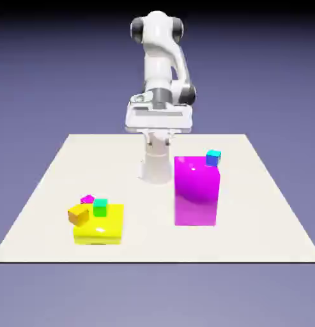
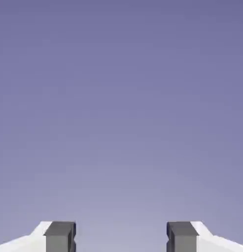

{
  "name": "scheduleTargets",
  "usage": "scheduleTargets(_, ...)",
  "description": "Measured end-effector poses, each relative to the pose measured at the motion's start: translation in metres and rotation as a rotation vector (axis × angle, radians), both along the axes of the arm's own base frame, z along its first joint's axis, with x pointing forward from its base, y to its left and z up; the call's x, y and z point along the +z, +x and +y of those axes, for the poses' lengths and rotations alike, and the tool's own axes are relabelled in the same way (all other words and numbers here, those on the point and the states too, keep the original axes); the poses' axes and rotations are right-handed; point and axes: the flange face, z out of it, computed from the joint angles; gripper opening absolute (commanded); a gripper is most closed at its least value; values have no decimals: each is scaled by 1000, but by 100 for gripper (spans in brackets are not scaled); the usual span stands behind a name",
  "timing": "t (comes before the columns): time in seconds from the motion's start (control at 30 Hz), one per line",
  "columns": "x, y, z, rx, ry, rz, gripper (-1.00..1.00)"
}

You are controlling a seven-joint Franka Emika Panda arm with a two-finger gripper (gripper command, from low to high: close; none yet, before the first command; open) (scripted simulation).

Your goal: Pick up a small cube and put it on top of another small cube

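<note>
The jaws (image 2: pixel 121 236) are spread wide with nothing between them, and the hand view shows only the plain blue-purple backdrop, so no cube is in front of them. In the exterior view the hand (image 1: pixel 159 118) sits high, near the top of the robot, at the far edge of the desk (image 1: pixel 262 191). The small pink cube (image 1: pixel 87 199) lies on the desk just behind a flat yellow block (image 1: pixel 99 230), at about 7 o'clock from the hand and well apart from it. A green cube (image 1: pixel 100 206) sits just beside it, and an orange cube (image 1: pixel 78 214) leans at the block's edge. I think the hand must go down that way first.
</note>
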Motion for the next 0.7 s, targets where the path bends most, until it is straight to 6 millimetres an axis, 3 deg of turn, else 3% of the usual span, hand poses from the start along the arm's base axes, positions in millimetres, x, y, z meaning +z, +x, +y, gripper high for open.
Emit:
scheduleTargets(0.13,-51,17,-54,-163,168,243,0)
scheduleTargets(0.3,-117,17,-114,-355,392,520,0)
scheduleTargets(0.5,-187,-5,-178,-580,685,786,0)
scheduleTargets(0.7,-237,-34,-225,-766,983,959,0)
